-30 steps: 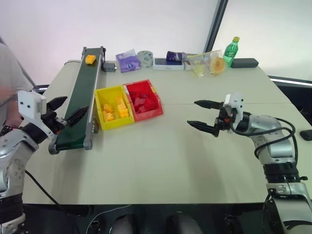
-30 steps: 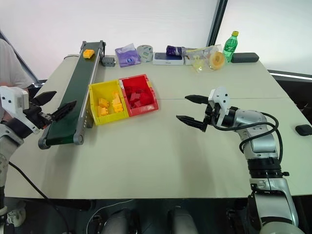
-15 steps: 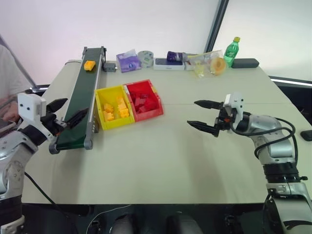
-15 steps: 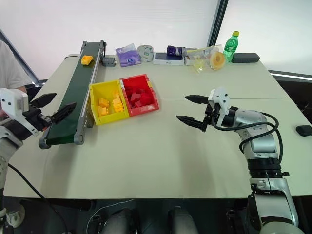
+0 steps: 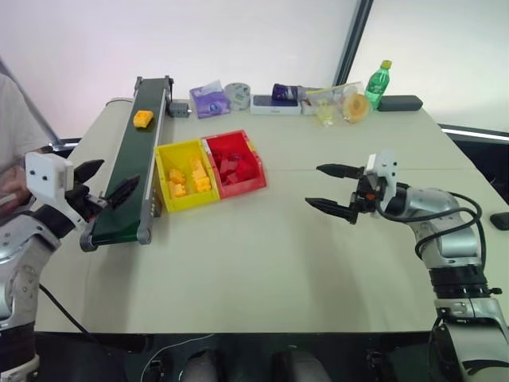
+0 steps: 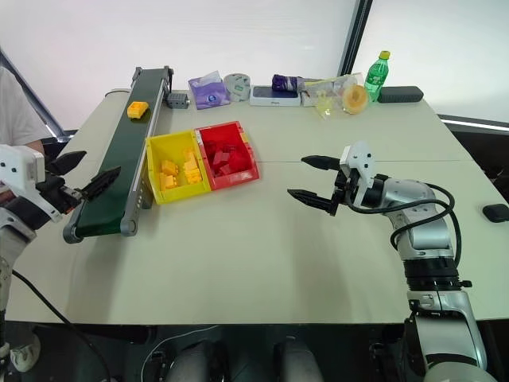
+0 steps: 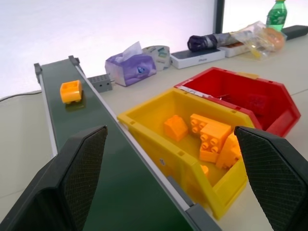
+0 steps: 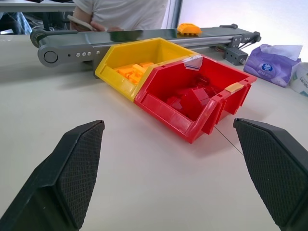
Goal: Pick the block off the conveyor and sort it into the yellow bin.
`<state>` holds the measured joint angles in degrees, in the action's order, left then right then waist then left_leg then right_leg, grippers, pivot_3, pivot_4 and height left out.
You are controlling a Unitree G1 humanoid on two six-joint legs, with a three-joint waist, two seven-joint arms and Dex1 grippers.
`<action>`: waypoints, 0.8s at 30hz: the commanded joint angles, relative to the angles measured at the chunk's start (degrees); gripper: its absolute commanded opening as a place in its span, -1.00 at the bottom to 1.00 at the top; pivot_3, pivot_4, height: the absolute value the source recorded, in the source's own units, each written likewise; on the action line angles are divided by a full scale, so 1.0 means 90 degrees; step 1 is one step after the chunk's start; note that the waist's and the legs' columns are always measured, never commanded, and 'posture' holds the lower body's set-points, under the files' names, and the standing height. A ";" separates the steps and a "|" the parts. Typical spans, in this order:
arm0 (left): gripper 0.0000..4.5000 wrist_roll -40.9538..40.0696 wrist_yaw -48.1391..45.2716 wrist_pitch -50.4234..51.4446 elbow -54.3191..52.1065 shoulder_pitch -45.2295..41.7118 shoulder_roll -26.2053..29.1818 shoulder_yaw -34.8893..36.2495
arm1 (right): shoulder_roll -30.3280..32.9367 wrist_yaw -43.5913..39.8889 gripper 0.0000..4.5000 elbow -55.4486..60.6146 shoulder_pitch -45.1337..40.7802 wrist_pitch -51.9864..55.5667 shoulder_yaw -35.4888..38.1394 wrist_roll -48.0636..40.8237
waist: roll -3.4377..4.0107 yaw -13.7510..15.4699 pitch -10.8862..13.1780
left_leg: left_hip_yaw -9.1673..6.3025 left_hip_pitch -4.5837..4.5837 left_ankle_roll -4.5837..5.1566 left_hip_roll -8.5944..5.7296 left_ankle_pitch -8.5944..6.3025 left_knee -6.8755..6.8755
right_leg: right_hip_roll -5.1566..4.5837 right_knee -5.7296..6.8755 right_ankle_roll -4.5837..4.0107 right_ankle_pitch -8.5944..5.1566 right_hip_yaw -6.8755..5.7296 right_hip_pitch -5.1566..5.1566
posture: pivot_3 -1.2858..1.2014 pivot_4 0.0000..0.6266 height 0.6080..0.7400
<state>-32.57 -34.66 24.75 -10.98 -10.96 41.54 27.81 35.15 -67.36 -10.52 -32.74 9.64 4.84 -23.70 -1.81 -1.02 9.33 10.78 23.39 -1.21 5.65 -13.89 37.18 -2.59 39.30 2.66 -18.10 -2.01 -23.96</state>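
The block [image 5: 142,118] rode the far part of the conveyor [image 5: 127,179]; the left gripper [image 5: 102,188], fingers spread wide, waited at its near end beside the yellow bin [image 5: 161,177], apparently to catch it

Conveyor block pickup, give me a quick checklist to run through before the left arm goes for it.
1. Block on the conveyor: ok, it sits on the far part of the belt.
2. Left gripper open and empty: ok, at the belt's near end.
3. Block within the gripper's span: not ok, it is well up the belt from the gripper.
4. Yellow bin ready: ok, beside the belt, already holding yellow bricks with room left.
5. Right gripper out of the way: ok, open over bare table, right of the red bin.
6. Person at the left edge clear of the arm: cannot tell.
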 commanded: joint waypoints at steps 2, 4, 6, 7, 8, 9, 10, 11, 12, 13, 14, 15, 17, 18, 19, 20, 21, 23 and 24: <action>0.98 0.0016 0.0010 -0.0188 -0.0127 -0.0041 -0.0009 0.0105 | 0.0082 -0.0021 1.00 0.0063 -0.0191 -0.0043 0.0073 -0.0052 | 0.0000 0.0000 0.0000 | 0.0000 0.0000 0.0000 0.0000 0.0000 0.0000 | 0.0000 0.0000 0.0000 0.0000 0.0000 0.0000 | 0.03 -0.52 1.00; 0.98 0.0023 0.0007 -0.0186 -0.0110 -0.0018 -0.0010 0.0114 | 0.0089 -0.0021 1.00 0.0065 -0.0175 -0.0047 0.0079 -0.0049 | 0.0000 -0.0001 0.0000 | 0.0000 0.0000 0.0000 0.0000 0.0000 0.0000 | 0.0000 0.0000 0.0000 0.0000 0.0000 0.0000 | 0.03 -0.52 1.00; 0.98 -0.0010 0.0014 -0.0158 -0.0110 -0.0019 -0.0028 0.0131 | 0.0088 -0.0019 1.00 0.0073 -0.0164 -0.0047 0.0079 -0.0048 | 0.0000 -0.0001 0.0000 | 0.0000 0.0000 0.0000 0.0000 0.0000 0.0000 | 0.0000 0.0000 0.0000 0.0000 0.0000 0.0000 | 0.03 -0.52 1.00; 0.98 -0.0025 0.0024 -0.0143 -0.0119 -0.0026 -0.0036 0.0135 | 0.0085 -0.0016 1.00 0.0081 -0.0155 -0.0049 0.0076 -0.0046 | 0.0000 -0.0001 0.0000 | 0.0000 0.0000 0.0000 0.0000 0.0000 0.0000 | 0.0000 0.0000 0.0000 0.0000 0.0000 0.0000 | 0.03 -0.52 1.00; 0.98 -0.0051 0.0020 -0.0138 -0.0142 -0.0027 -0.0048 0.0145 | 0.0084 -0.0015 1.00 0.0092 -0.0147 -0.0045 0.0076 -0.0050 | 0.0000 -0.0001 0.0000 | 0.0000 0.0000 0.0000 0.0000 0.0000 0.0000 | 0.0000 0.0000 0.0000 0.0000 0.0000 0.0000 | 0.03 -0.52 1.00; 0.98 -0.0119 0.0042 -0.0118 -0.0193 -0.0012 -0.0092 0.0188 | 0.0084 -0.0012 1.00 0.0104 -0.0139 -0.0042 0.0078 -0.0053 | 0.0000 -0.0001 0.0000 | 0.0000 0.0000 0.0000 0.0000 0.0000 0.0000 | 0.0000 0.0000 0.0000 0.0000 0.0000 0.0000 | 0.03 -0.52 1.00; 0.98 -0.0165 0.0058 -0.0105 -0.0233 0.0005 -0.0122 0.0219 | 0.0084 -0.0011 1.00 0.0115 -0.0130 -0.0040 0.0081 -0.0057 | 0.0000 0.0000 0.0000 | 0.0000 0.0000 0.0000 0.0000 0.0000 0.0000 | 0.0000 0.0000 0.0000 0.0000 0.0000 0.0000 | 0.03 -0.52 1.00; 0.98 -0.0209 0.0135 -0.0135 -0.0354 0.0099 -0.0214 0.0303 | 0.0092 -0.0012 1.00 0.0117 -0.0126 -0.0042 0.0086 -0.0056 | 0.0000 0.0000 0.0000 | 0.0000 0.0000 0.0000 0.0000 0.0000 0.0000 | 0.0000 0.0000 0.0000 0.0000 0.0000 0.0000 | 0.03 -0.52 1.00; 0.98 -0.0238 0.0180 -0.0266 -0.0560 0.0317 -0.0368 0.0430 | 0.0105 -0.0014 1.00 0.0121 -0.0121 -0.0034 0.0101 -0.0066 | 0.0000 -0.0003 0.0000 | 0.0000 0.0000 0.0000 0.0000 0.0000 0.0000 | 0.0000 0.0000 0.0000 0.0000 0.0000 0.0000 | 0.03 -0.52 1.00; 0.98 -0.0318 0.0290 -0.0338 -0.0781 0.0554 -0.0578 0.0592 | 0.0120 -0.0019 1.00 0.0125 -0.0110 -0.0036 0.0111 -0.0067 | 0.0000 -0.0016 0.0000 | 0.0001 0.0000 0.0000 0.0000 0.0000 -0.0001 | -0.0002 -0.0001 0.0000 0.0000 0.0001 0.0000 | 0.03 -0.52 1.00; 0.98 -0.0380 0.0373 -0.0380 -0.0941 0.0721 -0.0726 0.0704 | 0.0132 -0.0023 1.00 0.0130 -0.0099 -0.0037 0.0118 -0.0070 | 0.0000 -0.0033 0.0000 | 0.0002 0.0000 0.0001 0.0000 -0.0001 -0.0002 | -0.0003 -0.0002 0.0000 0.0000 0.0003 0.0000 | 0.03 -0.52 1.00; 0.98 -0.0425 0.0377 -0.0493 -0.1127 0.0976 -0.0910 0.0795 | 0.0140 -0.0023 1.00 0.0133 -0.0091 -0.0033 0.0126 -0.0076 | 0.0000 -0.0040 0.0000 | 0.0003 0.0000 0.0002 0.0001 -0.0001 -0.0004 | -0.0003 -0.0004 0.0000 0.0000 0.0004 0.0000 | 0.03 -0.52 1.00; 0.98 -0.0377 0.0573 -0.0591 -0.1276 0.1378 -0.1234 0.0910 | 0.0147 -0.0027 1.00 0.0143 -0.0071 -0.0034 0.0129 -0.0082 | 0.0000 -0.0033 0.0000 | 0.0001 0.0000 0.0001 0.0003 -0.0001 -0.0005 | 0.0000 -0.0004 0.0000 0.0000 0.0004 -0.0001 | 0.03 -0.52 1.00; 0.98 -0.0296 0.0712 -0.0618 -0.1297 0.1542 -0.1365 0.0920 | 0.0142 -0.0024 1.00 0.0143 -0.0068 -0.0034 0.0126 -0.0082 | 0.0000 -0.0024 0.0000 | 0.0001 -0.0001 0.0001 0.0003 -0.0001 -0.0004 | 0.0001 -0.0003 0.0000 0.0000 0.0004 -0.0001 | 0.03 -0.52 1.00; 0.98 -0.0257 0.0825 -0.0605 -0.1303 0.1642 -0.1438 0.0909 | 0.0138 -0.0024 1.00 0.0143 -0.0066 -0.0035 0.0122 -0.0082 | 0.0000 -0.0018 0.0000 | 0.0001 -0.0001 0.0001 0.0003 0.0000 -0.0002 | 0.0000 -0.0003 0.0000 0.0000 0.0004 0.0000 | 0.03 -0.52 1.00; 0.98 -0.0243 0.0890 -0.0598 -0.1315 0.1700 -0.1472 0.0894 | 0.0137 -0.0025 1.00 0.0142 -0.0068 -0.0034 0.0121 -0.0083 | -0.0001 -0.0008 0.0000 | -0.0001 -0.0002 0.0001 0.0003 -0.0001 0.0001 | 0.0000 -0.0002 0.0000 0.0000 0.0004 0.0002 | 0.03 -0.52 1.00; 0.98 -0.0120 0.0994 -0.0660 -0.1327 0.1727 -0.1491 0.0846 | 0.0129 -0.0029 1.00 0.0127 -0.0081 -0.0036 0.0110 -0.0079 | 0.0000 0.0017 0.0000 | -0.0003 -0.0002 0.0001 0.0003 -0.0001 0.0003 | 0.0001 -0.0002 0.0000 0.0000 0.0003 0.0005 | 0.03 -0.52 1.00; 0.98 -0.0195 0.1086 -0.0584 -0.1410 0.1667 -0.1475 0.0777 | 0.0107 -0.0051 1.00 0.0070 -0.0141 -0.0047 0.0078 -0.0067 | -0.0001 0.0047 -0.0001 | -0.0010 -0.0002 0.0003 0.0000 -0.0002 0.0009 | -0.0001 -0.0002 0.0000 0.0000 -0.0001 0.0012 | 0.03 -0.52 1.00; 0.98 -0.0207 0.1159 -0.0548 -0.1410 0.1607 -0.1461 0.0759 | 0.0092 -0.0062 1.00 0.0021 -0.0196 -0.0052 0.0060 -0.0058 | -0.0002 0.0047 -0.0001 | -0.0010 -0.0002 0.0006 -0.0001 -0.0003 0.0010 | -0.0004 -0.0003 0.0000 0.0000 -0.0002 0.0015 | 0.03 -0.52 1.00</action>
<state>-34.29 -25.18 20.70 -20.92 4.57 27.78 34.14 35.44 -67.68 -10.55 -32.79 9.68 4.79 -23.71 -1.83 -0.60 9.32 10.69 23.37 -1.14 5.62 -13.93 37.27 -2.64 39.27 2.66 -18.09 -2.03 -23.81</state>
